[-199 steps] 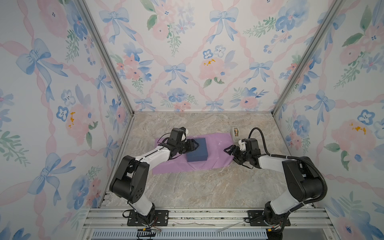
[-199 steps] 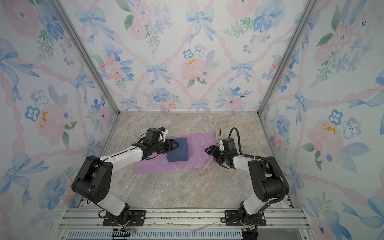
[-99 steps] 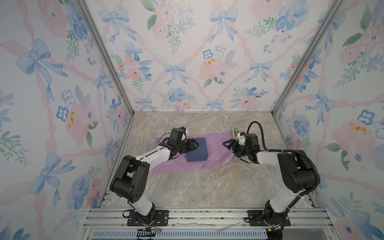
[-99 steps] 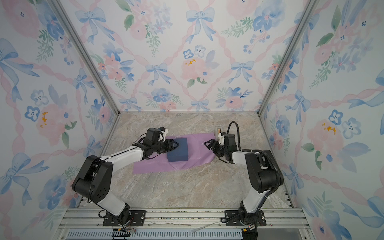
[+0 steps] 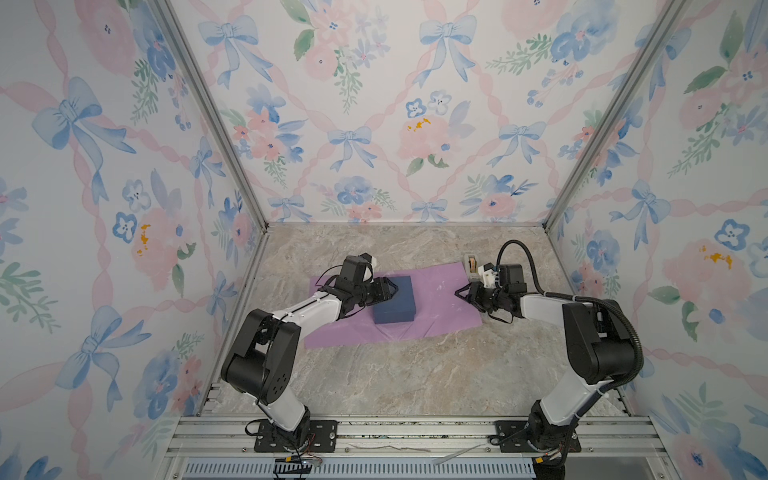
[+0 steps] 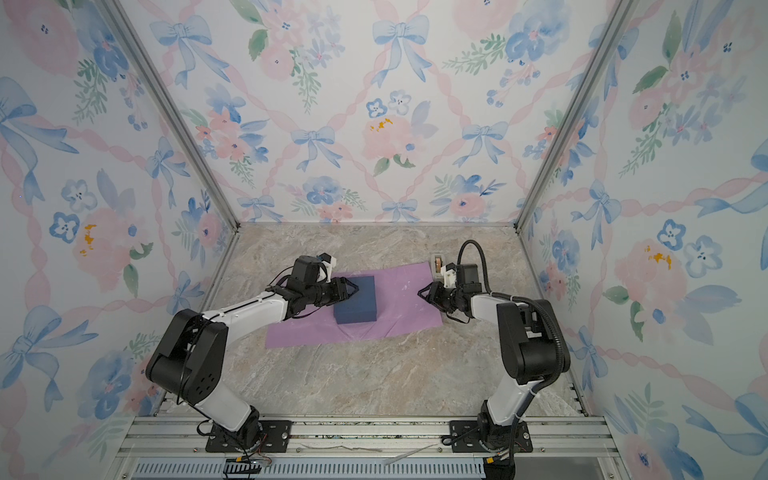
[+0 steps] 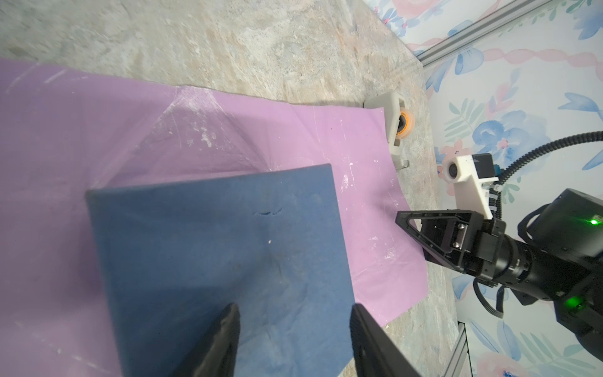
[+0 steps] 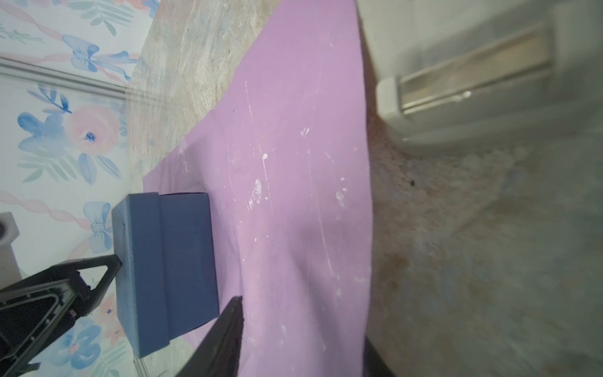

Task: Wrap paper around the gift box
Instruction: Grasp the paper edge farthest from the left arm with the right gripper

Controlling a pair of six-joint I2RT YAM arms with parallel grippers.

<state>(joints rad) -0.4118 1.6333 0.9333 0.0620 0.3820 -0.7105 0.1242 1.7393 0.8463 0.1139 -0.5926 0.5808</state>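
In both top views my right end effector (image 5: 460, 292) has narrowed at the right edge of the paper (image 5: 436, 299); the gift box (image 5: 394, 300) sits mid-sheet, left of it. Left wrist view: left end effector (image 7: 293, 310) half-wide over the box. Right wrist view: paper edge between its jaws; pinched, I cannot tell.

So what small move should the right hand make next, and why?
Probably close the right hand on the paper along its right edge: the fingers straddle that edge, the sheet lies unfolded, and the left hand sits open at the gift box, seemingly steadying it.
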